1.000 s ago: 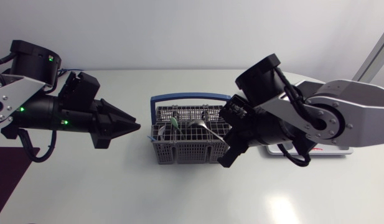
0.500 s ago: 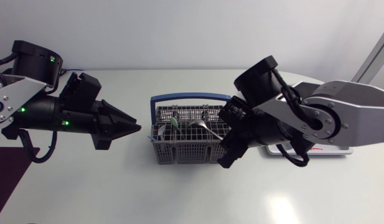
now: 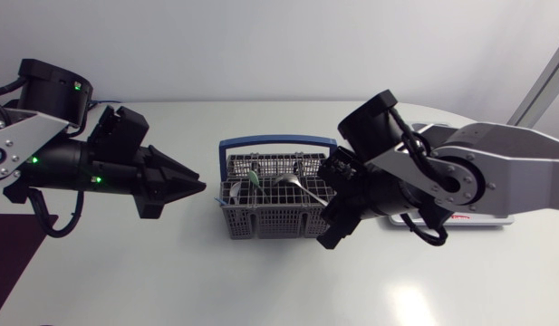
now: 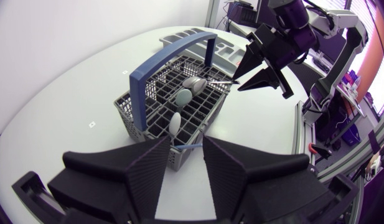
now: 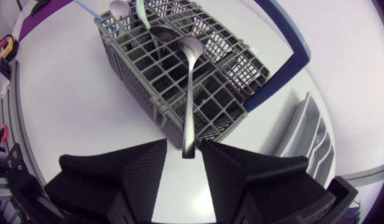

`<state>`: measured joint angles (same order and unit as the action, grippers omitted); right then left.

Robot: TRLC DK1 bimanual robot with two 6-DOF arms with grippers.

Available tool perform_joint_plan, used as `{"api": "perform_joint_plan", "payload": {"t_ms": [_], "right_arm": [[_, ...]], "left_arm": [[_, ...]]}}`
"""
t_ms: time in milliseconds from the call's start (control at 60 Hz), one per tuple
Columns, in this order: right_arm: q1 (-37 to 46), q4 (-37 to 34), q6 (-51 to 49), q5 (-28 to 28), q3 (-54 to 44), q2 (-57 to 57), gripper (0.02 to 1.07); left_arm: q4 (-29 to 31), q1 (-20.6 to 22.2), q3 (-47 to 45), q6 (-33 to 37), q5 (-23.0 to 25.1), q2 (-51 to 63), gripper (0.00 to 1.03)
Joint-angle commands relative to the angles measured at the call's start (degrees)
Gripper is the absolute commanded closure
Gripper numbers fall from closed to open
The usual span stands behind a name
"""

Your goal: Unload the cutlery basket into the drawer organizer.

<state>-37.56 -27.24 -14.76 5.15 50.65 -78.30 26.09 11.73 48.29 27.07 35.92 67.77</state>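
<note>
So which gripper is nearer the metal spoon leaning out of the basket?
Right. The right gripper is open, the handle end of the metal spoon between its fingers; the left gripper hangs off the opposite side of the basket.

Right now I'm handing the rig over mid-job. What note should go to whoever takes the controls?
Left gripper: open, empty, beside the cutlery basket.
Right gripper: open, a finger on either side of the metal spoon handle, not clamped; the spoon lies over the basket's edge.
Drawer organizer: past the basket, by the right arm; no cutlery shows in the part in view.
Done: nothing unloaded, as far as visible.
Left: grip the spoon, carry it over, then the other cutlery.
</note>
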Motion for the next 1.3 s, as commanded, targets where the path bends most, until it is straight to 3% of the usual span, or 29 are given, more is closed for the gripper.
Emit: {"api": "perform_joint_plan", "payload": {"t_ms": [0,650,967,1283], "right_arm": [[-1.1,-1.1,0.9,0.0,-1.4,-0.1,0.62],[-2.1,-1.1,2.1,0.3,-2.1,-0.4,0.63],[-1.6,0.0,3.4,0.5,-0.7,-2.9,0.79],[-1.2,-1.0,4.1,1.0,2.4,-3.2,0.79]], "left_arm": [[0.6,0.4,-1.2,0.2,0.1,-0.8,0.65],[0.5,0.6,-1.6,0.1,0.2,-1.0,0.65],[0.5,0.7,-1.8,0.1,0.2,-1.1,0.65],[0.5,0.6,-1.8,0.1,0.1,-1.4,0.65]]}}
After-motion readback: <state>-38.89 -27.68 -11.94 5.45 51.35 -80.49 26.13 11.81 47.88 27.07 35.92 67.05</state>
